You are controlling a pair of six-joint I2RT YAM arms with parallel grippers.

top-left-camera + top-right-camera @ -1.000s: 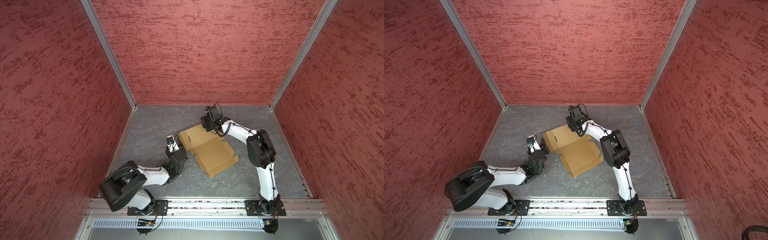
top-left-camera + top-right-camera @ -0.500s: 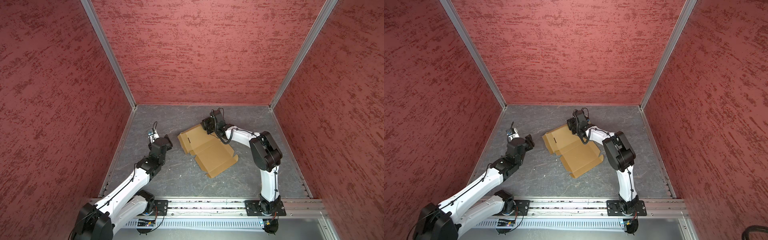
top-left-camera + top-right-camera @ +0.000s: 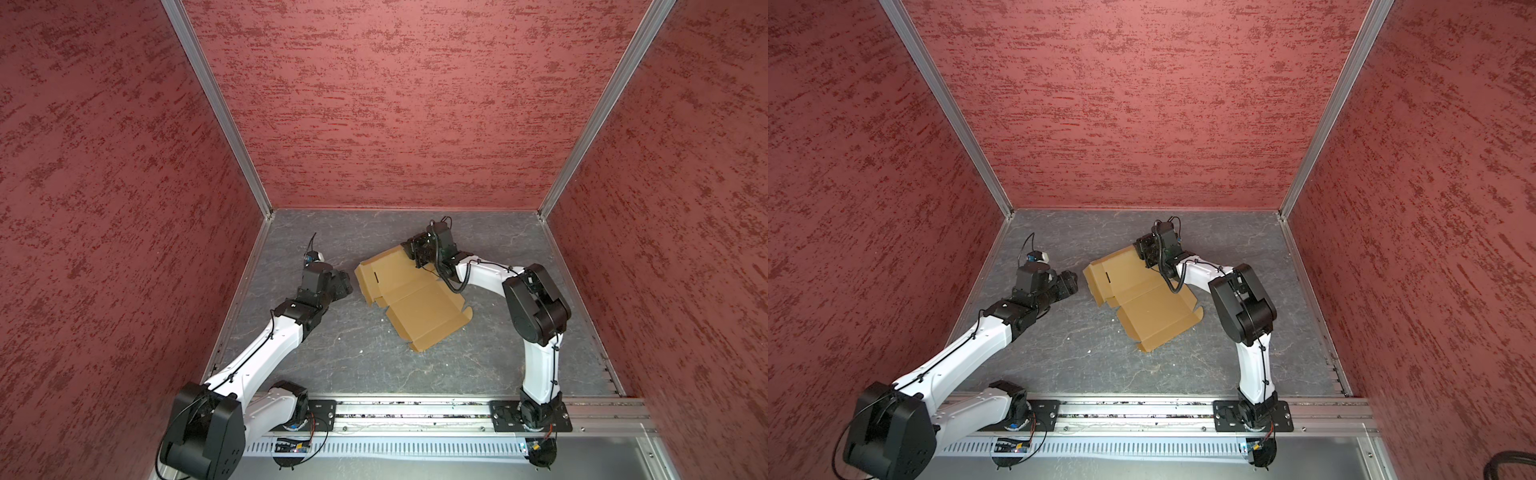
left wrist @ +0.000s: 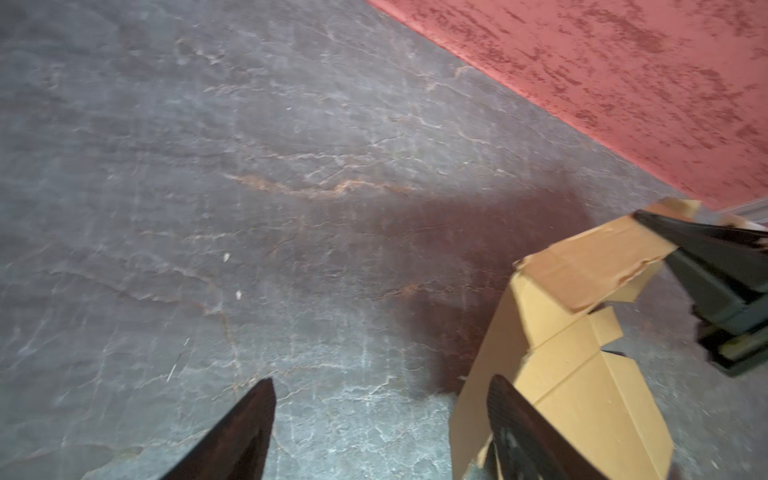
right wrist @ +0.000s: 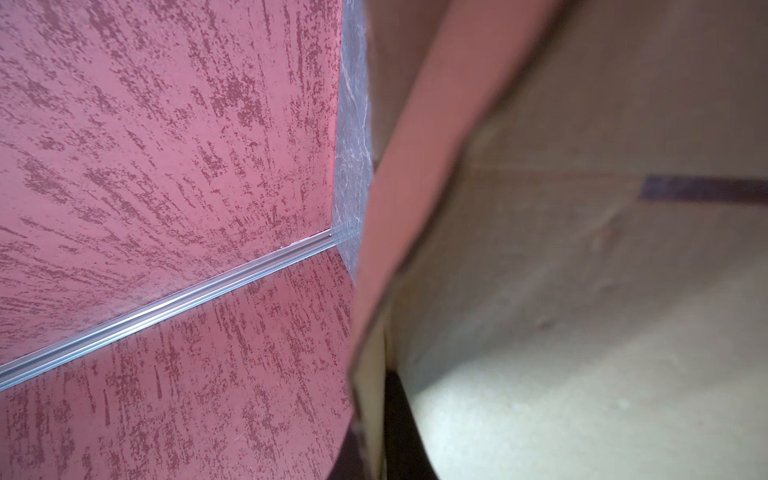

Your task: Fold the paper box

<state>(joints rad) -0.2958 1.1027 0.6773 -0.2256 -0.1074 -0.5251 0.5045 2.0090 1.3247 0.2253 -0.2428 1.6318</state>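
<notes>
the paper box (image 3: 415, 299) is lying mid-frame on the grey table (image 3: 365, 370), its near panel flat and its far-left flaps rising. it is probably handling light, stiff and springy at the creases, so a flap edge is looking like the best hold. the left gripper (image 3: 344, 282) is hovering just beside its left edge, fingers apart, wider than a second ago, the arm now stretched out. farther back, the right gripper (image 3: 417, 254) is pinching the far flap.
</notes>
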